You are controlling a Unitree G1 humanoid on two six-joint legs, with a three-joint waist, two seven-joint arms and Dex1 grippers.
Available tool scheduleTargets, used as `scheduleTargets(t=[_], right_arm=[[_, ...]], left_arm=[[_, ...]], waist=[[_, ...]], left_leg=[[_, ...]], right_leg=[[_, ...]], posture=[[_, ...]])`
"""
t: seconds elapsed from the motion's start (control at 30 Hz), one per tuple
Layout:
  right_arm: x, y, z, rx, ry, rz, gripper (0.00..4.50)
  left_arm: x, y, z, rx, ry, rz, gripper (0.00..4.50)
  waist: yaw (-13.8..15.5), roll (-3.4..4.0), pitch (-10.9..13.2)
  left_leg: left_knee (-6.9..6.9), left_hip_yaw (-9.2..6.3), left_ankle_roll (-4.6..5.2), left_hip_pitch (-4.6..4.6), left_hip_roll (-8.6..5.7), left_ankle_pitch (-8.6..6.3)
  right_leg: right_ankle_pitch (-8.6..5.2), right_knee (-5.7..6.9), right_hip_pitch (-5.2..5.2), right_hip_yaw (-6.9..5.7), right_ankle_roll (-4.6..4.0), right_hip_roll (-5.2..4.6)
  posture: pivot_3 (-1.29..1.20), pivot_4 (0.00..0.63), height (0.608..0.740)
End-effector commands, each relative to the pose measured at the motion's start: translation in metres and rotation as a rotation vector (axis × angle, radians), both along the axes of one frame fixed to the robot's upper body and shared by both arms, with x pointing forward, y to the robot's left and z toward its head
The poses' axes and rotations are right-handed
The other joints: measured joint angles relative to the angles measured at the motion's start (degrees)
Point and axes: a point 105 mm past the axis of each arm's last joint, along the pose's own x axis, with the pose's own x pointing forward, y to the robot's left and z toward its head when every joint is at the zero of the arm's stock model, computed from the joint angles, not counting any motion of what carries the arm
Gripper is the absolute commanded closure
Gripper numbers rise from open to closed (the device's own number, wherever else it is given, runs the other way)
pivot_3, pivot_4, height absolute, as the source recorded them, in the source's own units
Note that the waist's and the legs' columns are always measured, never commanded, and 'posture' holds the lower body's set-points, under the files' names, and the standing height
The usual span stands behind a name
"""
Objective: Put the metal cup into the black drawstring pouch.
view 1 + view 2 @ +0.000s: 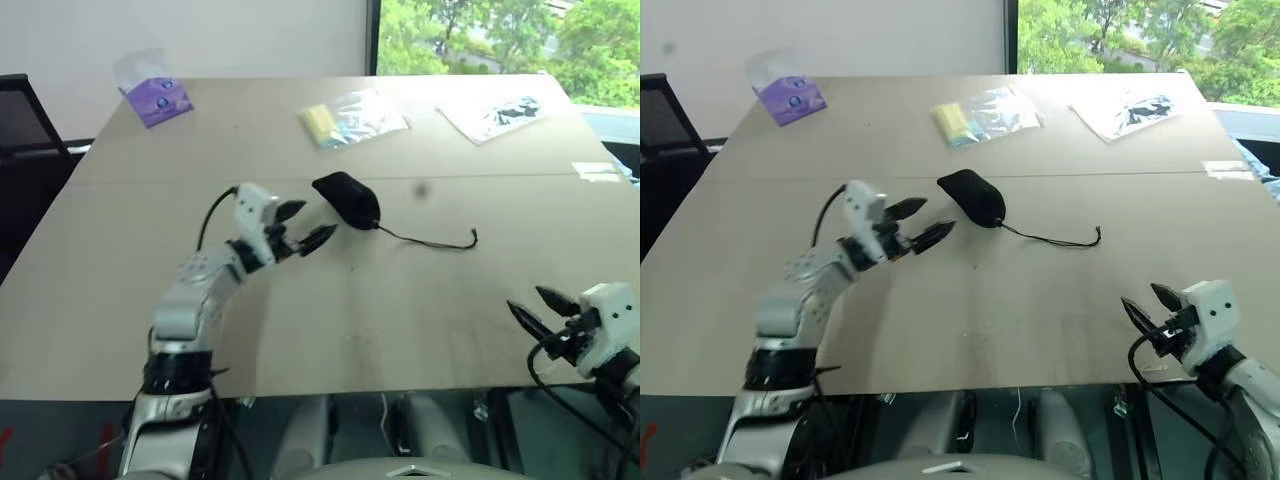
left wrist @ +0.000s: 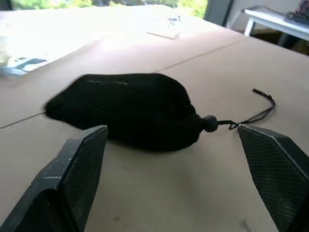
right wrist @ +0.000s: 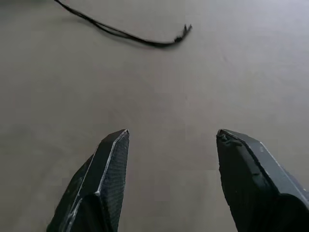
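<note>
The black pouch [image 1: 346,199] lies plump and pulled shut in the middle of the worktop [image 1: 420,310], cord [image 1: 430,243] trailing right. The cup seems to be inside, so the job looks done. Left tool [image 1: 305,225] and right tool [image 1: 538,306] are both open, holding nothing.

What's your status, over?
Both grippers open, empty: left, right. Black pouch lies bulging, cinched, cord trailing. Nothing in the way.
</note>
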Motion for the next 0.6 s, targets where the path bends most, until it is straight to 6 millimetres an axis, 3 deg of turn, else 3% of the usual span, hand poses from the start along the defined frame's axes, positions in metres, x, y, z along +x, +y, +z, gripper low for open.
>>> scheduleTargets(t=[0.03,0.1,0.2,0.27,0.47,0.6], right_arm=[[0.004,0.015,0.027,-0.034,-0.128,0.056,1.54],[0.010,0.019,0.030,-0.050,-0.158,0.051,1.54],[0.017,0.017,0.035,-0.054,-0.198,-0.002,0.81],[0.020,0.014,0.036,-0.085,-0.219,-0.033,0.03],[0.029,0.012,0.030,-0.101,-0.208,-0.022,0.03],[0.034,0.005,0.024,-0.103,-0.188,-0.009,0.03]], left_arm=[[-0.018,0.014,0.007,-0.038,-0.051,0.027,0.00],[-0.033,0.025,-0.002,-0.056,-0.030,0.044,0.00],[-0.048,0.034,-0.009,-0.076,0.000,0.079,0.00],[-0.051,0.040,-0.015,-0.026,0.006,0.142,0.00],[-0.071,0.034,-0.023,-0.014,0.048,0.129,0.00],[-0.073,0.038,-0.021,-0.022,0.042,0.174,0.00]], waist=[[0.2,-0.13,-0.1],[0.2,-0.14,-0.1],[0.4,-0.16,-0.1],[0.8,-0.17,-0.1],[0.6,-0.20,-0.1],[0.5,-0.20,-0.1]], left_leg=[[0.02,-0.05,0.00,-0.01,0.00,0.00],[0.02,-0.07,-0.01,0.04,0.01,0.00],[0.01,-0.12,-0.02,-0.01,0.03,0.00],[0.01,-0.16,-0.02,-0.06,0.01,0.00],[0.01,-0.11,-0.01,-0.04,-0.02,0.00],[-0.01,-0.14,-0.01,-0.04,-0.01,0.00]], right_leg=[[0.00,0.00,0.01,0.00,0.00,0.01],[0.00,0.02,0.04,0.05,-0.01,-0.01],[0.00,0.02,0.00,0.02,-0.02,-0.02],[0.00,0.02,-0.01,-0.03,-0.02,-0.06],[0.00,0.00,-0.01,0.03,-0.02,-0.07],[-0.01,0.00,-0.01,0.01,-0.03,-0.05]], posture=[[0.00,0.150,0.740],[0.00,0.150,0.740],[0.00,0.150,0.740],[0.00,0.150,0.740],[0.00,0.150,0.740],[0.00,0.150,0.740]])
